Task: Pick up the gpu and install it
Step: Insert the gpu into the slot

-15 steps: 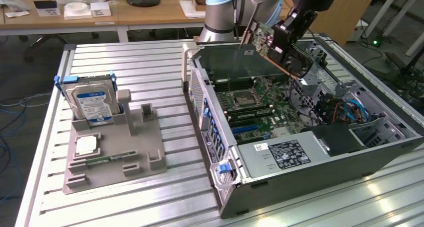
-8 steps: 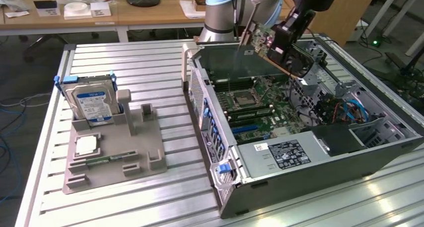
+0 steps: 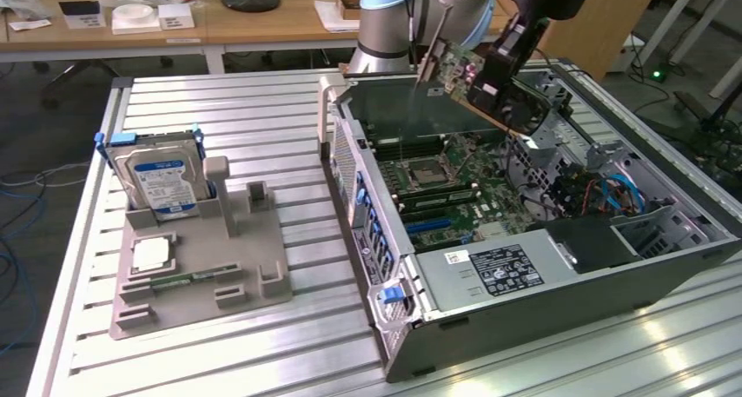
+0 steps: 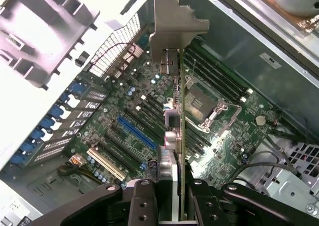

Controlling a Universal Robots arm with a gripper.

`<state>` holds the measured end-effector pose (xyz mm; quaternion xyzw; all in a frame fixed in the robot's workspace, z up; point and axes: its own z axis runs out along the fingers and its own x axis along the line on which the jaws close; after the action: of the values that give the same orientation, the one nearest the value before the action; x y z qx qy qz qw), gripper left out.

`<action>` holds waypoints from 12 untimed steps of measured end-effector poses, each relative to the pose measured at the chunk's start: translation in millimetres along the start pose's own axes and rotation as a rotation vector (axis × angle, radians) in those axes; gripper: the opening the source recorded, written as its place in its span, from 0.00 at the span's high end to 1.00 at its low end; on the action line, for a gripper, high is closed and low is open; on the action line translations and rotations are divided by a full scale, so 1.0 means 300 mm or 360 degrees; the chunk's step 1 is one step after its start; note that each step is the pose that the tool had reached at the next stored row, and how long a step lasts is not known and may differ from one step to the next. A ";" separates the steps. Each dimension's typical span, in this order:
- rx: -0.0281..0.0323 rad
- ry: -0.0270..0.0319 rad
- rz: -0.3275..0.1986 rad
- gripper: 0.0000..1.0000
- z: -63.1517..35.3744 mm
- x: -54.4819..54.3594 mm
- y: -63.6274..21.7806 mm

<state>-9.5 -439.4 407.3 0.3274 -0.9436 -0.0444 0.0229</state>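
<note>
Gripper [image 4: 172,196] clamped on the gpu [image 4: 175,111], jaws narrowly apart around its thin edge, card held edge-on above the open computer case [image 3: 383,241], long axis tilted, metal bracket end away from the fingers, over the motherboard [image 4: 134,126].

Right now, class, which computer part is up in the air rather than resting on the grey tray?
The graphics card, held tilted by the gripper above the open case. The hard drive stands in the tray.

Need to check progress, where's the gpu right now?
The gpu is clamped in the gripper, tilted above the open computer case, toward the exterior view's right.
</note>
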 end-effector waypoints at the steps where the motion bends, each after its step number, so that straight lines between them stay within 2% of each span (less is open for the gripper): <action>1: 0.00001 0.00012 -0.0013 0.72 0.000 0.000 0.000; 12: 0.00022 0.00152 -0.0155 0.72 0.000 0.002 -0.002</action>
<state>-9.5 -440.1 407.2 0.3732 -0.9264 -0.0433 0.0250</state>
